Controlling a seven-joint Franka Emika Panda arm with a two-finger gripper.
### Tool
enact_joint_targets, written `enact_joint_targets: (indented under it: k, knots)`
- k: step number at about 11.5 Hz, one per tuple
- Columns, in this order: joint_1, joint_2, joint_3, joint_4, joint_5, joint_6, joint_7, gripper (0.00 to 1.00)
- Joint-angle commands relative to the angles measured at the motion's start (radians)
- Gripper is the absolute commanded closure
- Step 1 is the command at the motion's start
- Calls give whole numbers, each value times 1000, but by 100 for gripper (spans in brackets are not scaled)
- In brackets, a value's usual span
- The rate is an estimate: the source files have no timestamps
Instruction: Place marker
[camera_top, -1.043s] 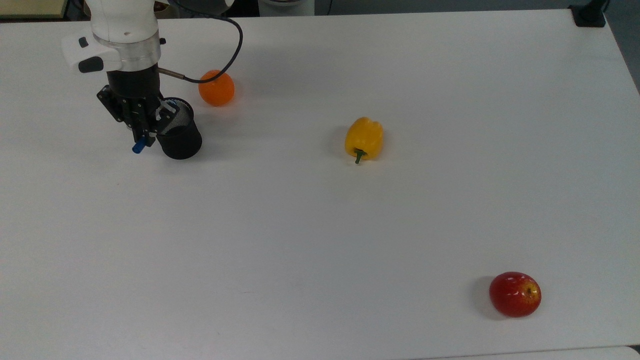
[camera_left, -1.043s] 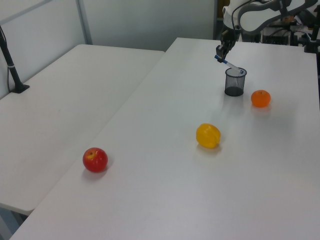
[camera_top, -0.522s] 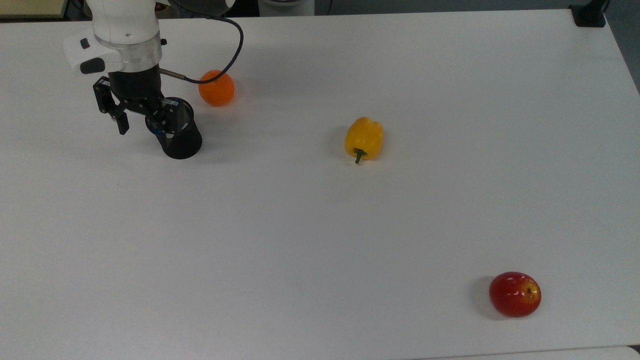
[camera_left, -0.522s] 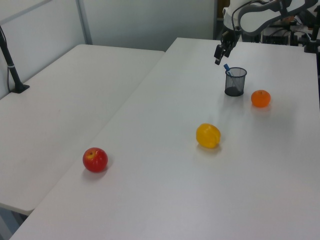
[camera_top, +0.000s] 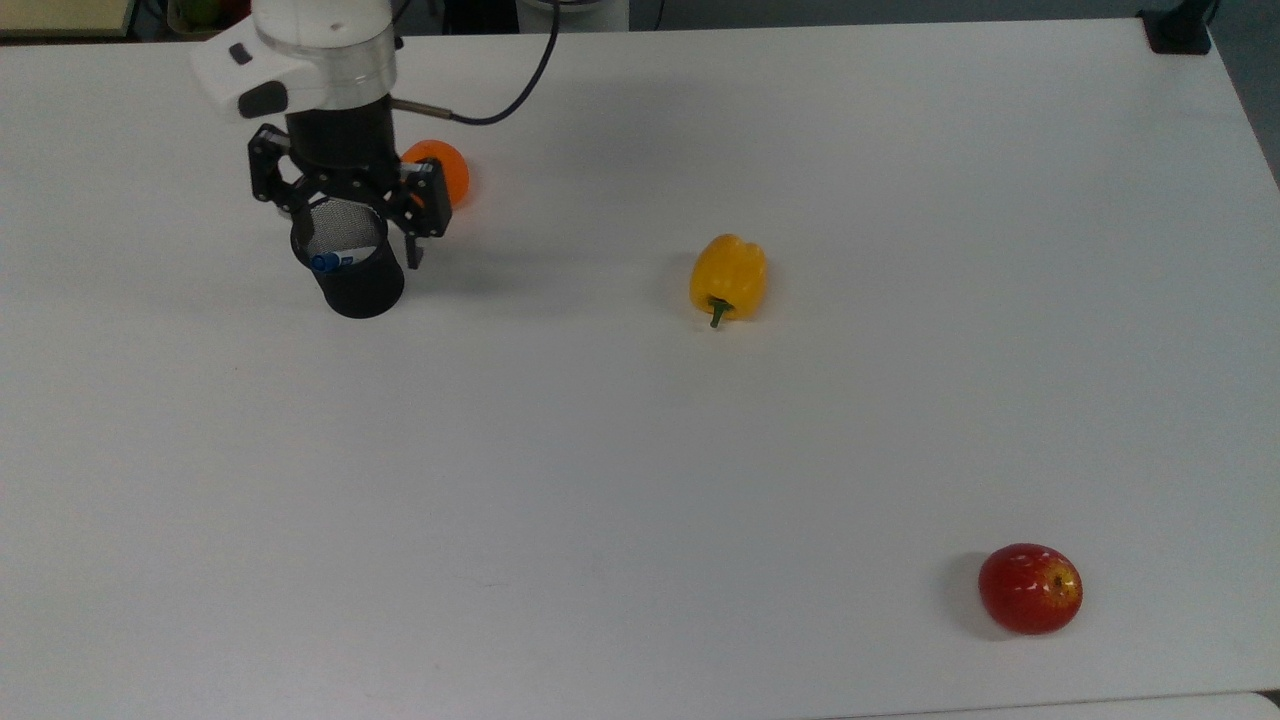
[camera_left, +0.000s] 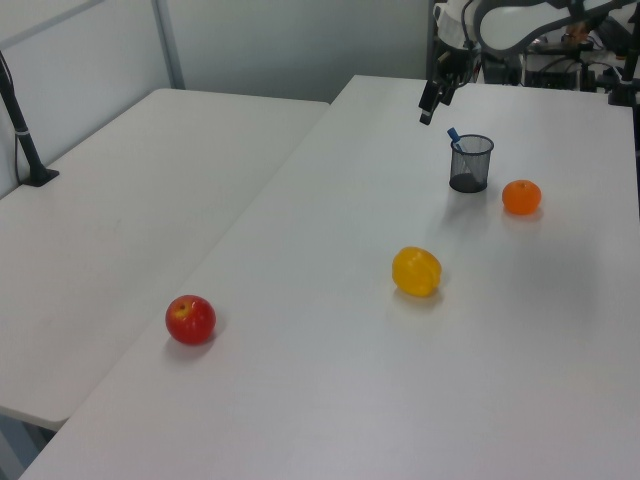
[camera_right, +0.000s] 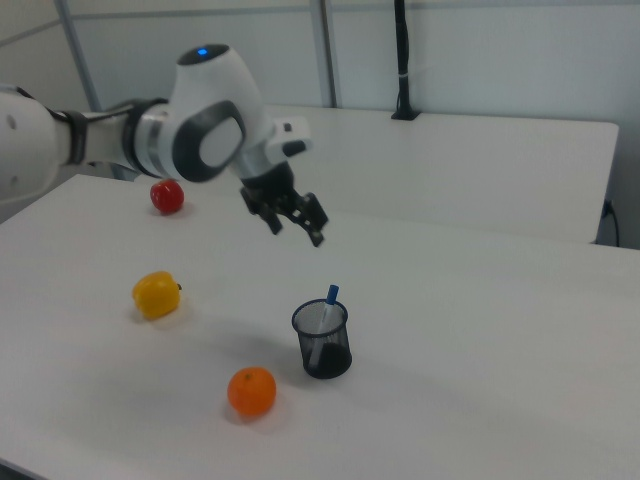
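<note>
One claw (camera_right: 296, 222), fingers spread and empty, I see raised above the tabletop (camera_top: 640, 450) | just below it the marker (camera_right: 328, 304) stands tilted in the black mesh cup (camera_right: 322, 340), blue end up | orange (camera_top: 446, 170) beside the cup | yellow pepper (camera_top: 728, 277) farther off | red apple (camera_top: 1030, 588) farthest

Top view high overhead; left and right views oblique from opposite table (camera_top: 700, 480) ends, sharing cup (camera_right: 322, 340) and fruit.
</note>
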Motion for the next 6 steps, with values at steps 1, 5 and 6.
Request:
enact_joint_targets:
  k: [1,5,6]
  knots:
    - [111,-95,-9,31,-21,-244,-3,0]
    - [194,-218,-7,41,-11,-502,-12,0]
    - [195,-242,-7,41,-5,-539,-14,0]
